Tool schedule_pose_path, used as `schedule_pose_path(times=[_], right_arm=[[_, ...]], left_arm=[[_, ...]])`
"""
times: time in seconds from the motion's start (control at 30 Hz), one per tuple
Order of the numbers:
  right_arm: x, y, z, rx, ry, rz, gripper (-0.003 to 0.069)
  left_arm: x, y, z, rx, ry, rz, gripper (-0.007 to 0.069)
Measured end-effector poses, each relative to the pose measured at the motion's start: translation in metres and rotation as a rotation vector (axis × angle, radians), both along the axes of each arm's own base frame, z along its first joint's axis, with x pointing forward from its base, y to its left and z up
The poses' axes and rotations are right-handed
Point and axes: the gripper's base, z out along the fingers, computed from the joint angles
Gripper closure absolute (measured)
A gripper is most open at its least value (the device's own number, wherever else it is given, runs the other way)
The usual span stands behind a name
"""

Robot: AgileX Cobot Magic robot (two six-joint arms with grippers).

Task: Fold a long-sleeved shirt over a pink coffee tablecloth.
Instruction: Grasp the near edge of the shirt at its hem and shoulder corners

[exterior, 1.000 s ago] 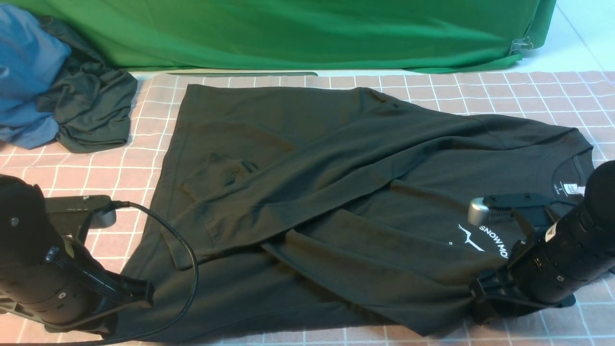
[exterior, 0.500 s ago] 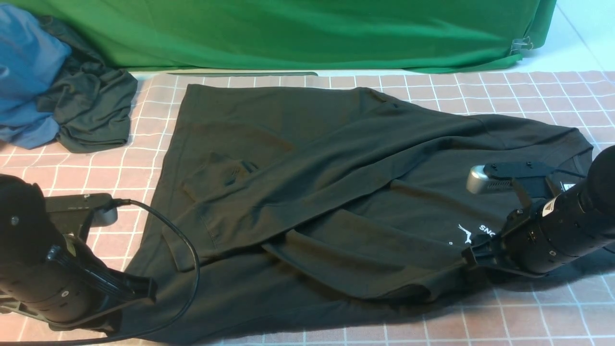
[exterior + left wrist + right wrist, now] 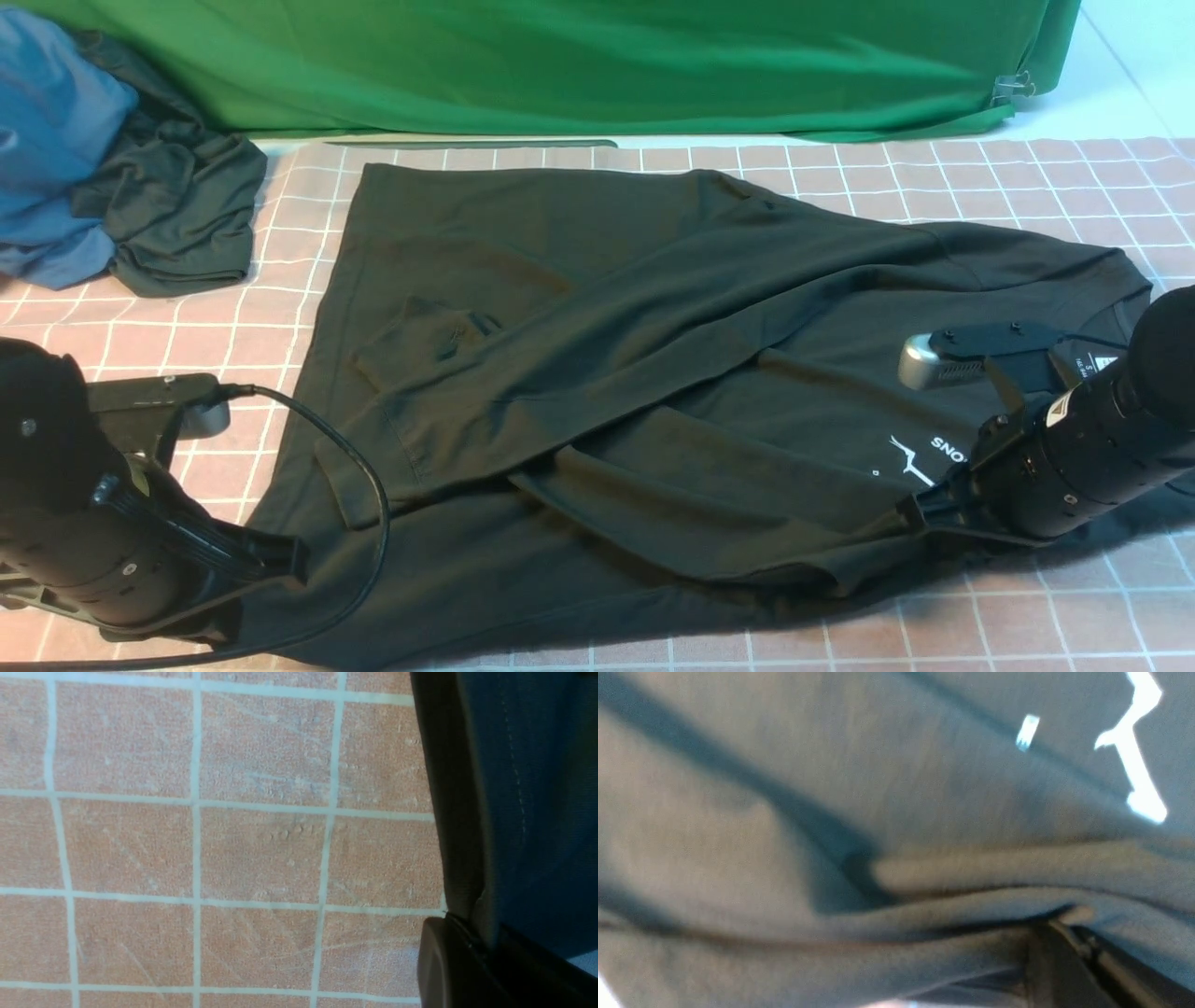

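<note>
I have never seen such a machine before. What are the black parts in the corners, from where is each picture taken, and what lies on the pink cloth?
The black parts are two robot arms, each ending in a gripper. The wide picture comes from a camera between the arms, looking forward; the other two come from cameras on the wrists, so they show cloth from very near. A black long-sleeved shirt lies on a pink coffee tablecloth with white squares. The left gripper is shut on the shirt's near hem corner, the right gripper on its near edge close to the white print. At the far left lie a blue garment and a smaller dark garment; a green cloth is at the back.
</note>
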Motion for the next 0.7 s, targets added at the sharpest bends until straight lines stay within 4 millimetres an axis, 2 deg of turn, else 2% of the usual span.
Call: schedule_pose_path(times=[0.27,0.37,0.6,0.7], right_arm=[[-0.021,-0.006,0.035,-0.004,-0.036,0.03,0.0619],[-0.031,-0.01,0.041,-0.017,-0.033,0.033,0.0619],[-0.047,-0.017,0.035,-0.085,0.064,0.067,0.062],[-0.048,-0.014,0.035,-0.041,0.079,0.055,0.062]], left_arm=[[-0.001,0.001,0.0,0.009,0.007,-0.004,0.0593],[-0.001,0.001,0.0,0.01,0.007,-0.005,0.0593],[-0.001,0.001,0.0,0.012,0.008,-0.006,0.0593],[-0.001,0.001,0.0,0.012,0.008,-0.006,0.0593]])
